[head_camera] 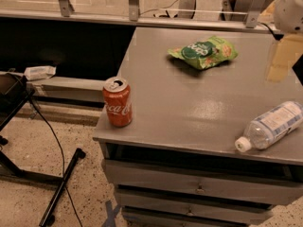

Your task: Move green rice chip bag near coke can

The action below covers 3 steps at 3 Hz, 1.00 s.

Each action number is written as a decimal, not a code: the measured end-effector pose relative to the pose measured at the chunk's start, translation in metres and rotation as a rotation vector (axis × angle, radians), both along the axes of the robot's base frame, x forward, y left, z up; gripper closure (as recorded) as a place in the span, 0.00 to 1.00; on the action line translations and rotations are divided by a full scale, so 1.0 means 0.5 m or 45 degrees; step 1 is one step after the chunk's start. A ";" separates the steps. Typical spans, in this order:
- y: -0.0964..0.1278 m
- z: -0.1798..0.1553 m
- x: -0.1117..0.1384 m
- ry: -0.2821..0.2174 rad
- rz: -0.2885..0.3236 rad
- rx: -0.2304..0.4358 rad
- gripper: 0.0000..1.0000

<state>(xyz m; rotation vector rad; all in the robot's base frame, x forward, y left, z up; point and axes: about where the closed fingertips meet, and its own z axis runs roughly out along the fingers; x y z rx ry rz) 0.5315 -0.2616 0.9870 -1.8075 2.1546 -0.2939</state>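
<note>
- The green rice chip bag (203,52) lies flat on the far half of the grey surface (189,103), logo side up. Nothing is touching it.
- Its long axis runs roughly side to side across the view, with the right end tipped slightly toward the far edge.
- The coke can (117,102) stands upright at the near left corner of the surface, close to the edge and well apart from the bag. From the bag, it lies diagonally toward the camera and to the left.
- The end effector (283,55) shows only as a pale, blurred tan shape at the right edge of the view. It hangs above the surface, below the white housing of the arm (289,6).
- I cannot tell whether the end effector is open or closed, and nothing can be seen in its hold.
- The relation that matters is that the bag sits to the left of the end effector in the view, at about the same depth, with bare surface between them. My judgement is that the reach has to go sideways to the left, then down across the bag's short width.
- A clear plastic bottle (272,125) lies on its side near the front right, white cap toward the camera. It is off the likely path from bag to can.
- Drawers (199,188) sit below the surface.
</note>
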 end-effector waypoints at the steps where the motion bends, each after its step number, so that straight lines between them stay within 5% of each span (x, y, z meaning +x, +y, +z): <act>1: -0.030 -0.007 0.125 -0.026 0.058 -0.055 0.00; 2: -0.042 0.030 0.163 -0.108 0.046 -0.040 0.00; 3: -0.043 0.020 0.178 -0.099 0.061 -0.063 0.00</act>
